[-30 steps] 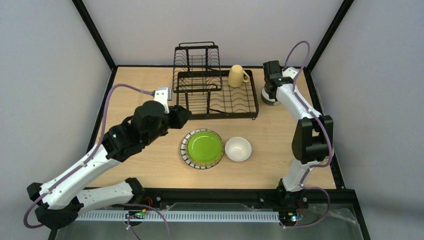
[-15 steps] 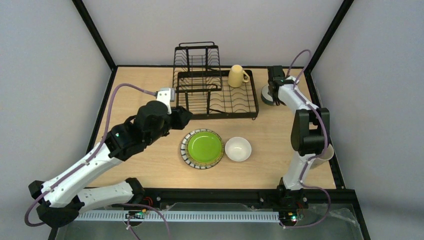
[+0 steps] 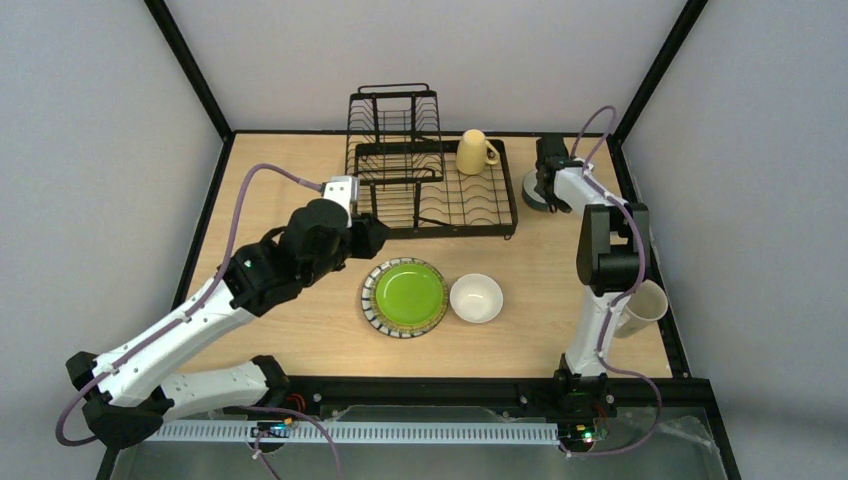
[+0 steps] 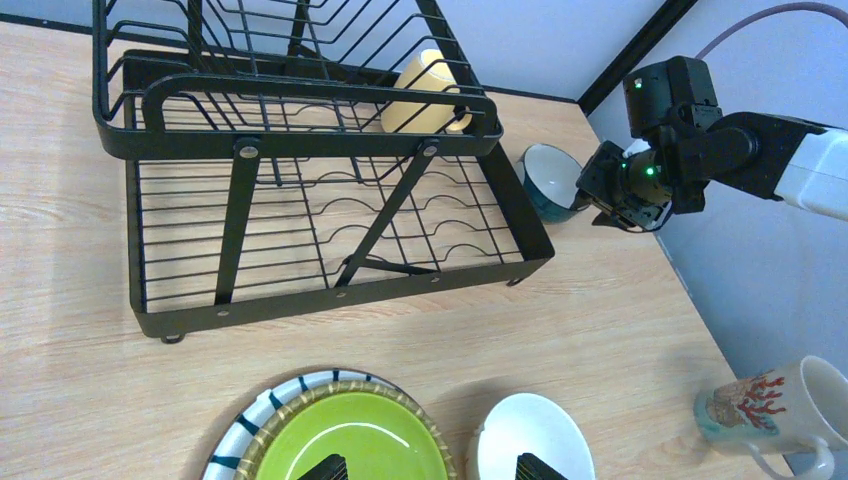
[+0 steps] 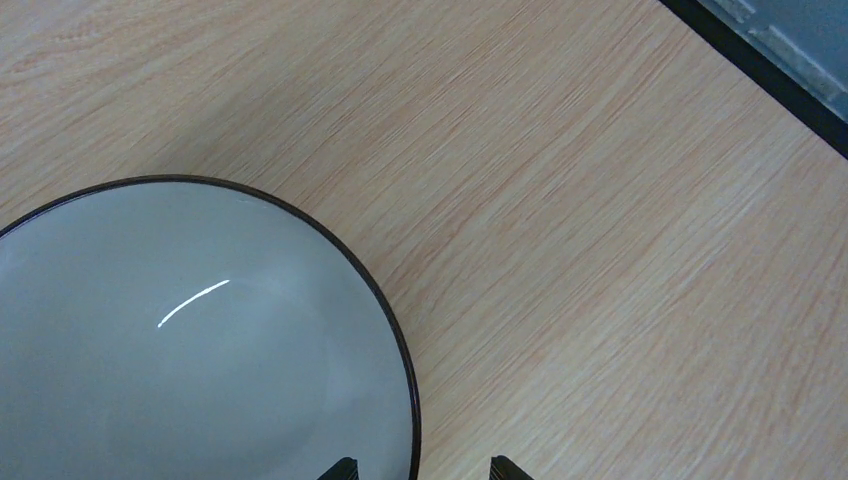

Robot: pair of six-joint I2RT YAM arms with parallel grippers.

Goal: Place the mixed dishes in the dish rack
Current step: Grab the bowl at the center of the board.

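Note:
The green plate (image 3: 404, 296) with its striped rim lies on the table, with the white bowl (image 3: 476, 298) to its right. My left gripper (image 3: 366, 236) is open and empty, held high by the rack's front left. The yellow mug (image 3: 474, 152) stands in the black dish rack (image 3: 436, 231) at its far right. My right gripper (image 3: 548, 186) is open, its fingers straddling the rim of the blue-outside bowl (image 5: 190, 340) right of the rack. The cream mug (image 3: 640, 308) lies near the right edge.
The rack (image 4: 330, 295) has a raised tier (image 3: 395, 115) at its far left. The right arm's elbow (image 3: 605, 255) rises over the right side of the table, close to the cream mug (image 4: 775, 410). Black frame posts stand at the far corners.
My right gripper has settled down over the blue-outside bowl, and its elbow has folded back, uncovering the cream mug. My left gripper has barely moved.

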